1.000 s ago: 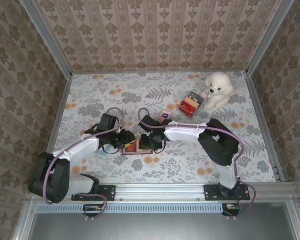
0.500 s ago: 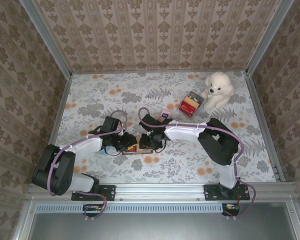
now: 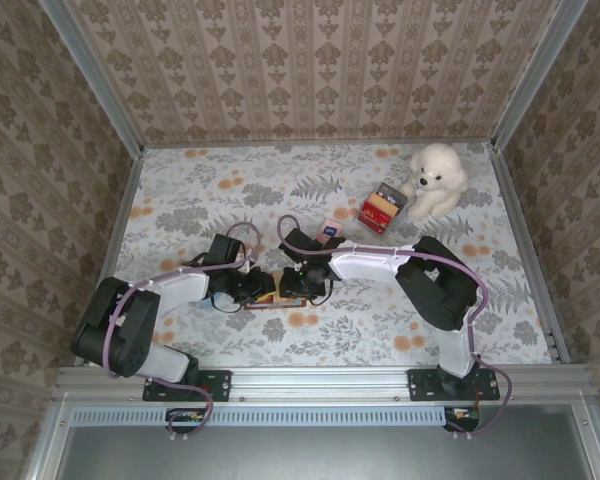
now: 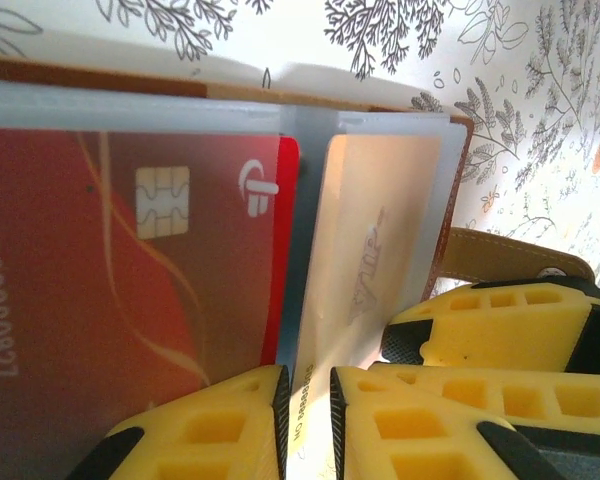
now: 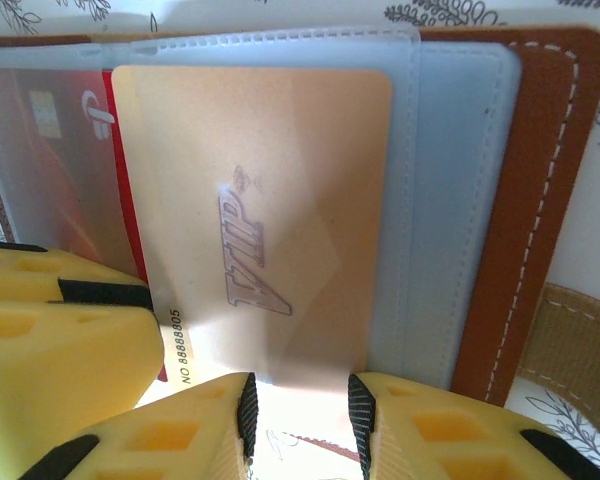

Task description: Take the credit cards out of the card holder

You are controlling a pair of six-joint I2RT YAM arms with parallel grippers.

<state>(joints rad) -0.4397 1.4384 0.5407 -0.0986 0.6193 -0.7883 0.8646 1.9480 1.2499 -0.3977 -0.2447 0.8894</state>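
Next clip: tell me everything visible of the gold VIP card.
The gold VIP card is matte tan plastic with rounded corners, slanted VIP lettering and a serial number along one edge. It sits in a clear sleeve of the open brown card holder, beside a red card. The left fingers straddle its numbered edge.

Red card [image 4: 130, 250], seemingly gold card [image 5: 270, 220], brown holder [image 5: 540, 200]

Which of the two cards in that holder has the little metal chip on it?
The red card: its chip shows beside a white logo. The gold card next to it bears only VIP lettering and a number.
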